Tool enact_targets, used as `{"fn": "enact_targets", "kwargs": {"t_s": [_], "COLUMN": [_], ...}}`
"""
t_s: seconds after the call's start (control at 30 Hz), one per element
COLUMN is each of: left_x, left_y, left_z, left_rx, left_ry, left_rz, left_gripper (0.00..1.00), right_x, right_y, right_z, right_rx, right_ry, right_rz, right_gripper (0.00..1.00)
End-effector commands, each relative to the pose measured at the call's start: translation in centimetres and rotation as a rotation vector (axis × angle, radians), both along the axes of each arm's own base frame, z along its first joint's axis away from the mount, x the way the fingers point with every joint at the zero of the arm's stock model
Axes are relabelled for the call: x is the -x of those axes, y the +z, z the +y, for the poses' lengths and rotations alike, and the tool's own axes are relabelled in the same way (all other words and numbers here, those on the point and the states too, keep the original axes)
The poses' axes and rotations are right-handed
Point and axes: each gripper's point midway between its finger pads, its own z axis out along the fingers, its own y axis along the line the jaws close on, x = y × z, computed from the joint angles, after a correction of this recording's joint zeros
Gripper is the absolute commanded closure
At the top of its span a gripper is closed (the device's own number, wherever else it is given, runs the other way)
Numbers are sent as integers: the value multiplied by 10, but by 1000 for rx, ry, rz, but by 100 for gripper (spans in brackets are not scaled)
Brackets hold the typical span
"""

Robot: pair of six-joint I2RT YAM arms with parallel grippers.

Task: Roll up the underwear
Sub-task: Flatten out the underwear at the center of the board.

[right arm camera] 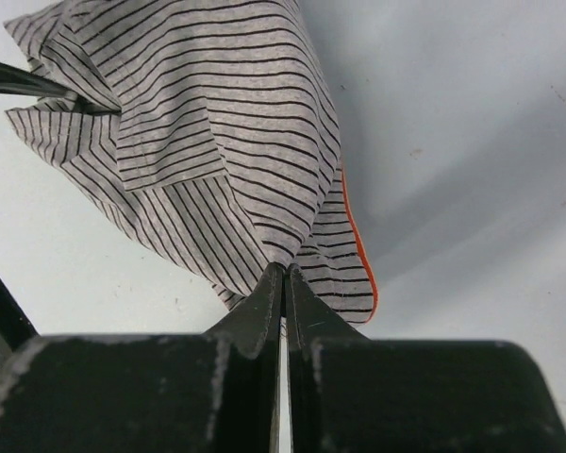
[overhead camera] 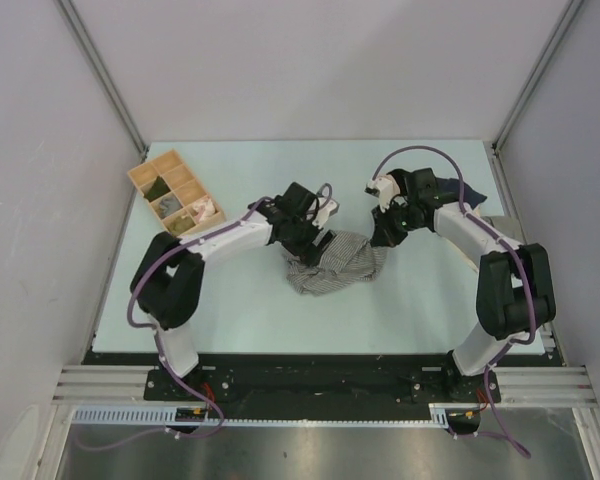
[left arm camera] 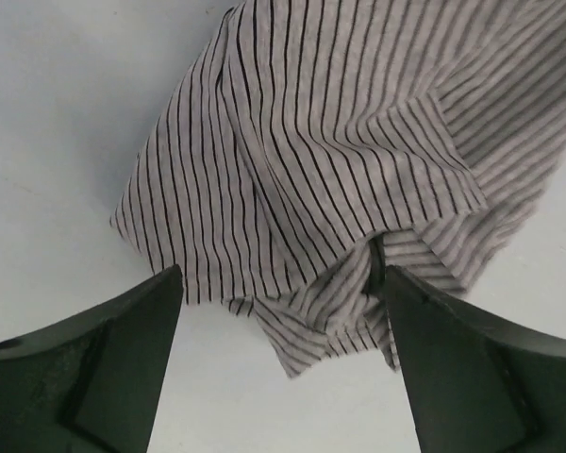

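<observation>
So the underwear (overhead camera: 335, 262) is bunched in a loose heap on the worktop (overhead camera: 240, 320), roughly midway between the two arms. It's not flattened and nothing is rolled yet. The right end effector (right arm camera: 283, 274) is pinched together on an edge of the cloth, close to the orange trim (right arm camera: 358, 245). The left end effector (left arm camera: 283, 283) is spread wide, with its fingers (left arm camera: 123, 368) set either side of a crumpled corner and nothing gripped. The step in hand is probably getting the garment spread flat before any rolling. For that, a second corner would best be caught by the left side, well apart from the right's pinch. Only one layer should be taken if possible, since thin knit like this is easily grabbed with extra folds. After that the two corners should be drawn apart gently, so the fabric is tensioned rather than stretched. Count-wise: one striped garment, two end effectors, and one wooden divider box (overhead camera: 175, 195) at the far left, with small items in it that can't be made out.
</observation>
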Motion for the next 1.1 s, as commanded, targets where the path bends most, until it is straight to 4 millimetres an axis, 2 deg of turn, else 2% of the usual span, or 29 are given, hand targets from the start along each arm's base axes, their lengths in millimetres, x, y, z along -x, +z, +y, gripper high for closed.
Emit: {"fn": "enact_targets", "kwargs": {"t_s": [0.0, 0.07, 0.1, 0.17, 0.2, 0.3, 0.33, 0.4, 0.43, 0.47, 0.53, 0.57, 0.63, 0.67, 0.7, 0.77, 0.8, 0.87, 0.97, 1.0, 1.03, 1.07], "left_x": [3, 4, 6, -1, -6, -10, -7, 8, 19, 27, 57, 68, 95, 108, 118, 143, 151, 164, 164, 159, 149, 137], "left_y": [-24, -30, -35, -31, -17, 17, 49, 74, 102, 113, 139, 148, 154, 170, 175, 196, 205, 229, 241, 238, 221, 217], "left_z": [13, 6, 6, 7, 5, 6, 5, 4, 7, 8, 9, 10, 14, 20, 23, 27, 27, 30, 28, 26, 27, 24], "left_rx": [-163, -153, -161, -173, -150, -96, -37, 36, 95, 127, 216, 248, 293, 334, 354, 443, 483, 559, 618, 621, 588, 592], "left_ry": [-11, -25, -28, -4, 6, 36, 43, 14, 0, -16, -84, -109, -153, -166, -177, -214, -216, -242, -229, -209, -162, -139], "left_rz": [54, 90, 112, 87, 50, -23, -72, -78, -116, -125, -112, -106, -54, -76, -68, -71, -67, -110, -146, -146, -138, -146], "left_gripper": [15, 24, 42, 63, 74, 86, 88, 89, 89, 89, 89, 89, 89, 90, 89, 92, 93, 93, 93, 94, 96, 100], "right_x": [-1, -1, 0, 1, 2, 7, 8, 14, 18, 28, 42, 63, 84, 107, 124, 150, 162, 172, 162, 150, 133, 120], "right_y": [27, 27, 27, 27, 28, 39, 45, 68, 79, 96, 120, 138, 163, 168, 184, 197, 211, 223, 233, 230, 231, 226], "right_z": [5, 5, 6, 6, 7, 9, 11, 11, 12, 11, 10, 8, 9, 10, 8, 10, 7, 7, 3, 2, 2, 4], "right_rx": [-53, -52, -50, -43, -37, -24, -24, -38, -41, -46, -31, -31, -27, -29, -37, -45, -56, -88, -107, -93, -79, -70], "right_ry": [16, 17, 20, 23, 37, 77, 91, 115, 143, 159, 233, 268, 354, 398, 420, 472, 465, 462, 378, 345, 300, 267], "right_rz": [-63, -63, -63, -64, -74, -125, -147, -216, -258, -299, -389, -419, -503, -490, -545, -592, -642, -661, -667, -651, -662, -643], "right_gripper": [100, 100, 100, 100, 100, 100, 100, 100, 100, 100, 100, 100, 100, 100, 100, 100, 100, 100, 100, 100, 100, 100]}}
